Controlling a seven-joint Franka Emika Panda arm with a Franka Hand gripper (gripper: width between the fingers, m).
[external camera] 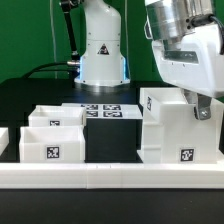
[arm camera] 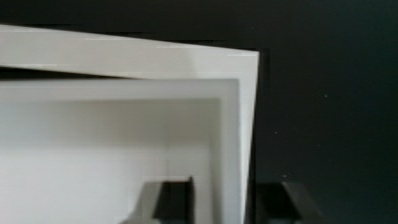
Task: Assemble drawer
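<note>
The drawer lies in three parts on the black table [external camera: 112, 140], behind a long low rail [external camera: 110, 178] that runs along the front edge. Its housing [external camera: 170, 130] stands upright toward the exterior view's right, with a square tag low on its front face. The two trays [external camera: 52, 140] sit well apart from it toward the exterior view's left. One stands just behind the other, and the nearer one shows a tag on its front.

The gripper [external camera: 200, 110] hangs over the housing's upper corner on the exterior view's right. In the wrist view the housing [arm camera: 125, 130] fills most of the frame, and the thin edge of one wall runs down between the two dark fingers [arm camera: 169, 200]. One finger is on the inner side of that wall and the other on the outer side, over the dark table. The gripper [arm camera: 228, 188] is spread astride the wall. A strip of white shows between the inner finger and the wall's edge, so it is not pinching.

Farther back, between the trays and the housing, the marker board [external camera: 105, 111] lies flat. Behind it stands the arm's base [external camera: 100, 55].
</note>
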